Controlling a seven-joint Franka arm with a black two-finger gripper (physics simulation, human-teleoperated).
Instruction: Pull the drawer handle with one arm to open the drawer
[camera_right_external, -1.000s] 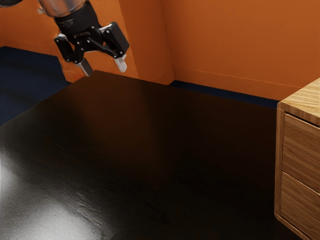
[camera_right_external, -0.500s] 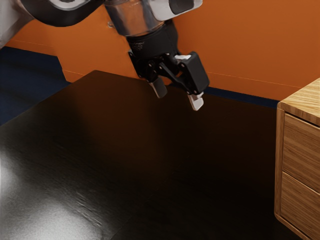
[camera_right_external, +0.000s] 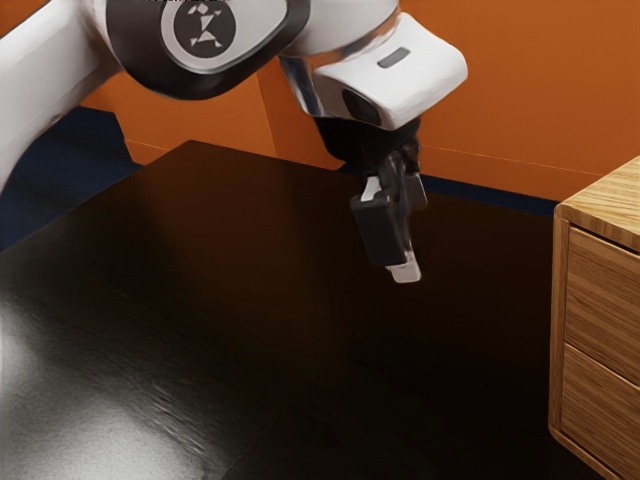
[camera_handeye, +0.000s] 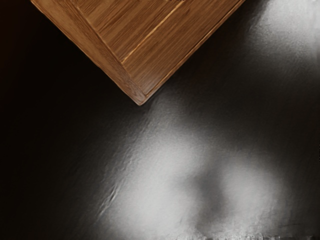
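A wooden drawer cabinet (camera_right_external: 600, 300) stands at the exterior view's right edge, with an upper drawer front (camera_right_external: 603, 298) and a lower drawer front (camera_right_external: 598, 410), both flush with the frame. I can make out no handle on them. My black gripper (camera_right_external: 404, 266) hangs above the dark table, well to the left of the cabinet, turned edge-on and pointing down toward the right. It is open and holds nothing. In the wrist view a corner of the cabinet (camera_handeye: 145, 45) lies ahead of the hand.
The glossy black table (camera_right_external: 220, 330) spreads between the gripper and the cabinet, with bright reflections at its near left. Orange walls (camera_right_external: 500, 90) run behind the table. The white arm (camera_right_external: 200, 40) comes in from the upper left.
My arm has swept from the upper left toward the right and lower, closer to the cabinet. The hand has turned from showing both spread fingers to an edge-on pose.
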